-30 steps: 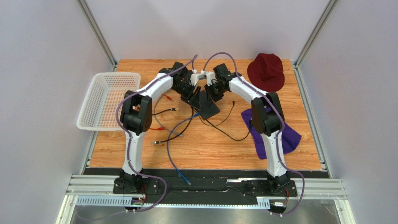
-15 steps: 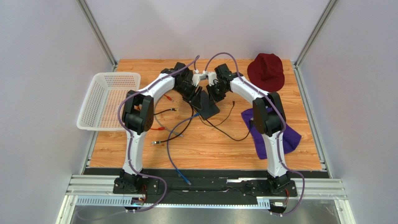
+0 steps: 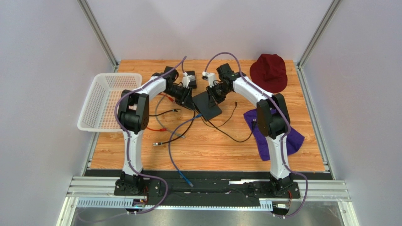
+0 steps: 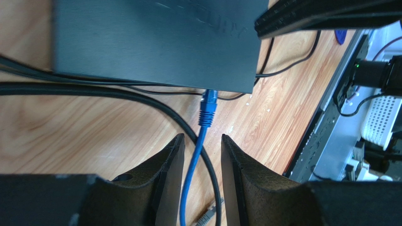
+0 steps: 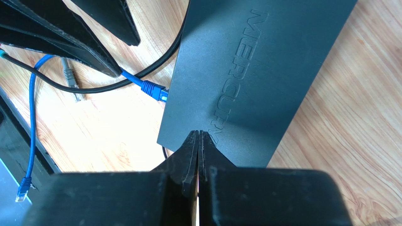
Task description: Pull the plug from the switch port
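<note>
The switch [image 4: 141, 42] is a flat matte-black box lying on the wood. A blue plug [image 4: 207, 106] sits in the switch port [image 4: 221, 89] on its edge; in the right wrist view the plug [image 5: 153, 89] enters the switch [image 5: 255, 70] from the left. My left gripper [image 4: 202, 141] stands open just behind the plug, and the blue cable [image 4: 191, 174] runs between its fingers without touching them. My right gripper [image 5: 198, 134] is shut, its tips over the switch's lid near a corner. From above, the left gripper [image 3: 189, 100] and right gripper [image 3: 213, 94] flank the switch [image 3: 208, 106].
A thick black cable [image 4: 141, 96] curves under the blue one, and a grey plug [image 4: 210, 216] lies loose. A white basket [image 3: 106, 101] stands at the left edge, a dark red hat [image 3: 269, 70] at the back right, and a purple cloth [image 3: 283, 134] on the right. Loose leads lie mid-table.
My left arm has drawn back to the left, off the switch, and its jaws have narrowed around the blue cable. The right arm has held still.
</note>
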Robot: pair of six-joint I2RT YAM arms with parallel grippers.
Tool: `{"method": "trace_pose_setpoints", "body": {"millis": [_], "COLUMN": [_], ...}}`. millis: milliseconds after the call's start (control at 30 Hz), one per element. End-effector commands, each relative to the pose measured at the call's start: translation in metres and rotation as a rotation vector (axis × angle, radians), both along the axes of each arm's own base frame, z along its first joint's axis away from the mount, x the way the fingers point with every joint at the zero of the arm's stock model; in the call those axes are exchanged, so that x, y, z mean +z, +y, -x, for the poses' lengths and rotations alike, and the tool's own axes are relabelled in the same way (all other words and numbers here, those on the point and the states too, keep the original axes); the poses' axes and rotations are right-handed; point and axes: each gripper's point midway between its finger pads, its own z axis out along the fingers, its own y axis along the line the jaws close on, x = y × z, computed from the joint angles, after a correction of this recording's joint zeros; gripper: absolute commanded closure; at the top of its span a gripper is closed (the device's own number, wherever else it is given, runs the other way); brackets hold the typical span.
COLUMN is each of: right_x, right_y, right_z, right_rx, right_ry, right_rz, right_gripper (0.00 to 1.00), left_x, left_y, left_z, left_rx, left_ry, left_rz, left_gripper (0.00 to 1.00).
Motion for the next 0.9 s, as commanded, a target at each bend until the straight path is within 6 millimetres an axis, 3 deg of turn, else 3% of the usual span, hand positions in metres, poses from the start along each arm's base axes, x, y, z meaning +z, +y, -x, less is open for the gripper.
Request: {"method": "trace_pose_setpoints", "body": {"millis": [0,300,667,867], "right_x": [0.038,0.036,0.030,0.028], "right_y": [0.006,-0.002,-0.012,-0.015], "right_z": [-0.008,-0.004,-0.006,-0.005], "right_rx": [0.024,0.022,-0.005,-0.009], "right_ry": [-0.089,-0.094,-0.089,-0.085], "right_rz": [-0.050,-0.025,-0.001,0.006], "right_gripper": [1.00,1.00,1.00,1.00], "left_x": [0.022,0.000,-0.018,-0.024], "left_y": [-0.018,-0.025,-0.031,-0.039], "left_z": [-0.007,-0.020,-0.009,-0.019], "left_rx": [-0.024,-0.002,-0.016,-0.007], "left_ry": [-0.009,0.066,0.119,0.124], "left_rz": [0.063,0.054,0.018,0.029], "left_gripper": [0.58,0.57,0.55,0.54]}}
